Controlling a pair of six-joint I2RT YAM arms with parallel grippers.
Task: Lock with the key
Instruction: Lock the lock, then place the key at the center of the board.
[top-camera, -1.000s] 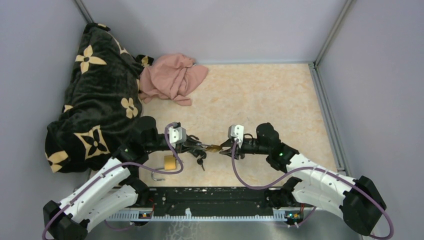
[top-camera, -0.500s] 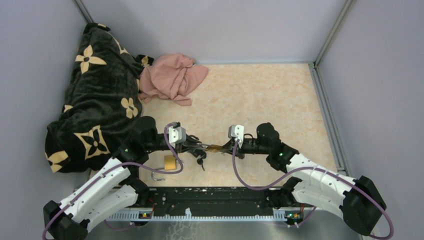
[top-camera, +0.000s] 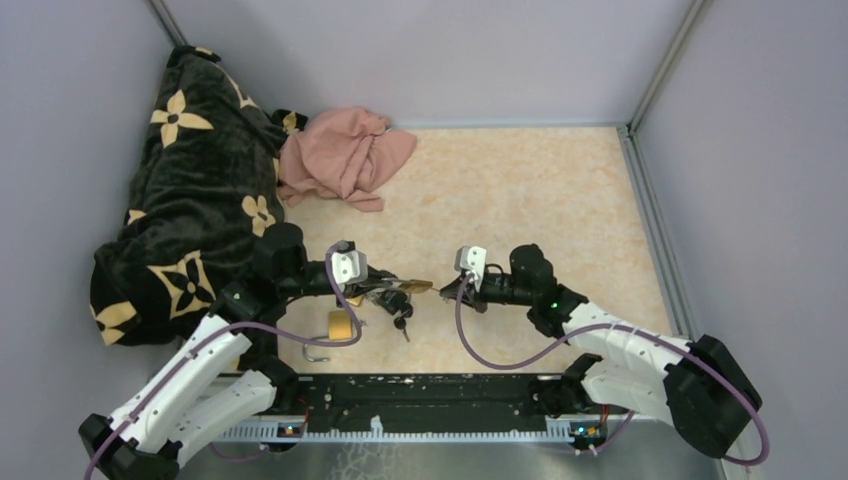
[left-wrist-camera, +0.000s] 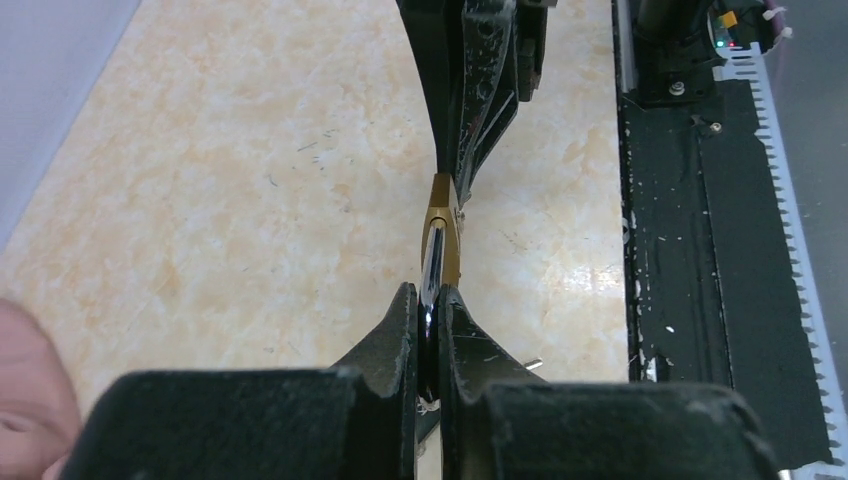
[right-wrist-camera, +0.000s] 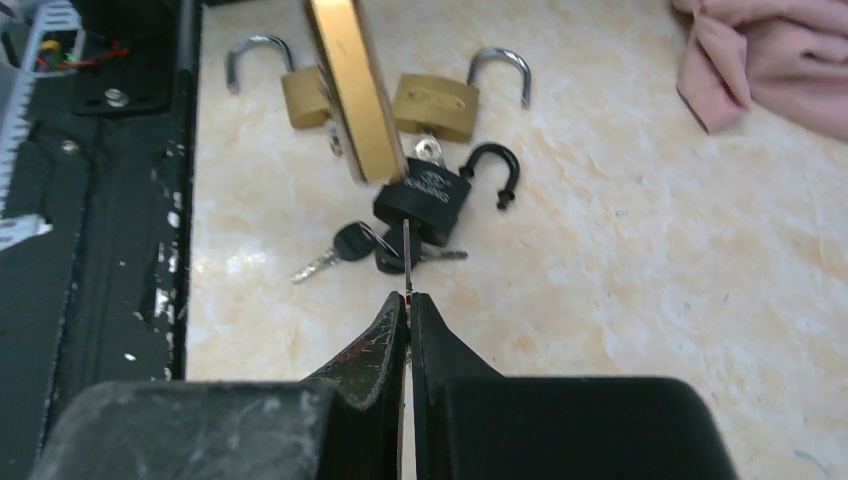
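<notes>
Two arms meet over the black padlock (right-wrist-camera: 425, 198) lying on the counter (right-wrist-camera: 650, 250).
The left end effector (left-wrist-camera: 428, 296) is pinched narrow on the held brass padlock (right-wrist-camera: 352, 100), which hangs edge-on in the air just above the black padlock. The right end effector (right-wrist-camera: 407, 300) is clamped tight on the key (right-wrist-camera: 406, 250), whose thin blade points up over the black padlock toward the held lock's end. Whether the tip has entered the keyhole cannot be told. Two open brass padlocks (right-wrist-camera: 437, 103) and loose keys (right-wrist-camera: 352, 242) lie beside the black padlock.
</notes>
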